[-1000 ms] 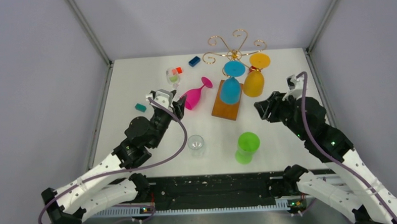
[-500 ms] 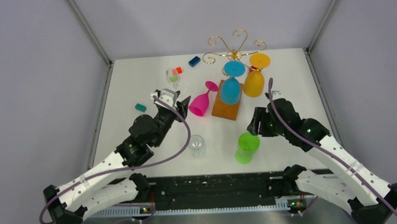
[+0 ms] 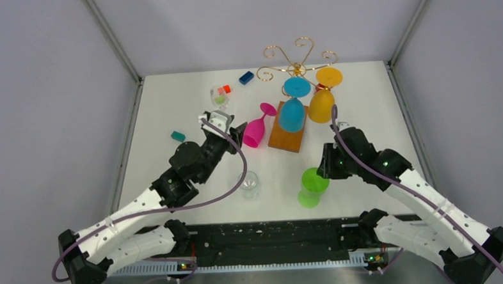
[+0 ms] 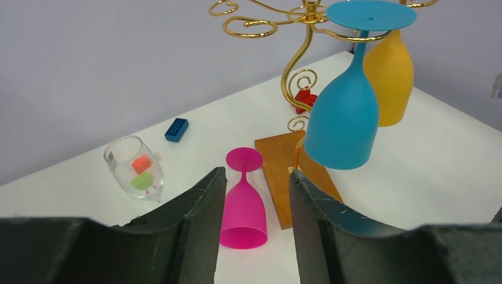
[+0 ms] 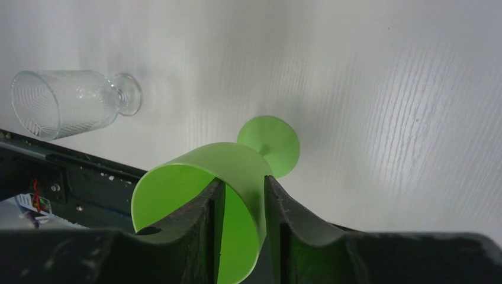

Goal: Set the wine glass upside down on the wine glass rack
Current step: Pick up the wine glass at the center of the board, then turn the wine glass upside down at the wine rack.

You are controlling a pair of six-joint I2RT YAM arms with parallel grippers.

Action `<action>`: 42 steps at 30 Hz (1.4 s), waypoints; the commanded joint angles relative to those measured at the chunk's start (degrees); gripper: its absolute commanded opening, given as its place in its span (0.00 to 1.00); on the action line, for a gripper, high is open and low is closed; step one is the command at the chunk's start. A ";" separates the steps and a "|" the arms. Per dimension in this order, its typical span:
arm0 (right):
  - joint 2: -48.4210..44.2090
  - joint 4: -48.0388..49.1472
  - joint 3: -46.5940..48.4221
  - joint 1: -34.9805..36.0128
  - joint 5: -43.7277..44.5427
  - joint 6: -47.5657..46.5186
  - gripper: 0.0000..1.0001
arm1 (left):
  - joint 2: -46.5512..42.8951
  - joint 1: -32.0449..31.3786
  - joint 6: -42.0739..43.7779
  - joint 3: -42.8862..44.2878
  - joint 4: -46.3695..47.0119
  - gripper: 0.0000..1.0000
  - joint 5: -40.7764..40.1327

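Right hand (image 5: 243, 186) straddles the green wine glass's (image 5: 195, 177) rim, one finger inside the bowl; whether it pinches yet, I cannot tell. The glass stands well in front of the wine glass rack (image 3: 286, 138). It looks light, thin-walled and slippery, so grip gently. Left hand (image 4: 256, 174) is half-open and empty.

Top external: fixed high behind the arm bases, angled down and forward. Far enough to take in the whole worktop (image 3: 170, 107) and both arms.

Left wrist: well above the worktop, facing forward past the left pincer (image 4: 256, 173) to the wine glass rack (image 4: 272, 160) and the back wall.

Right wrist: tipped steeply down at the worktop, very near the green glass (image 5: 177, 177), with the right pincer (image 5: 243, 182) in the foreground.

Shared: rack and pink glass (image 4: 243, 207) appear in top and left wrist views; green glass and clear glass (image 5: 65, 109) in top and right wrist views.
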 commanded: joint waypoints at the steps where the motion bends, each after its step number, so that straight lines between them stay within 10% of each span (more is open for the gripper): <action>1: 0.96 -0.09 -0.21 -0.46 -1.25 -1.83 0.27 | 0.61 0.31 -0.88 2.92 2.04 0.49 1.53; 10: 1.09 -0.27 1.35 -0.43 1.17 -5.08 0.00 | 0.67 0.40 -1.36 3.27 1.62 0.49 1.86; 18: -6.13 5.94 5.34 -0.39 0.66 -10.73 0.00 | -0.16 0.48 -3.33 3.01 2.06 0.49 2.44; 29: -20.07 37.11 -1.63 -0.46 -13.31 -16.96 0.00 | -4.80 0.55 -9.04 6.62 0.58 0.38 8.10; 42: -11.99 72.99 -3.01 -0.41 -15.50 -28.53 0.00 | -9.58 0.48 -21.74 11.16 9.38 0.32 13.48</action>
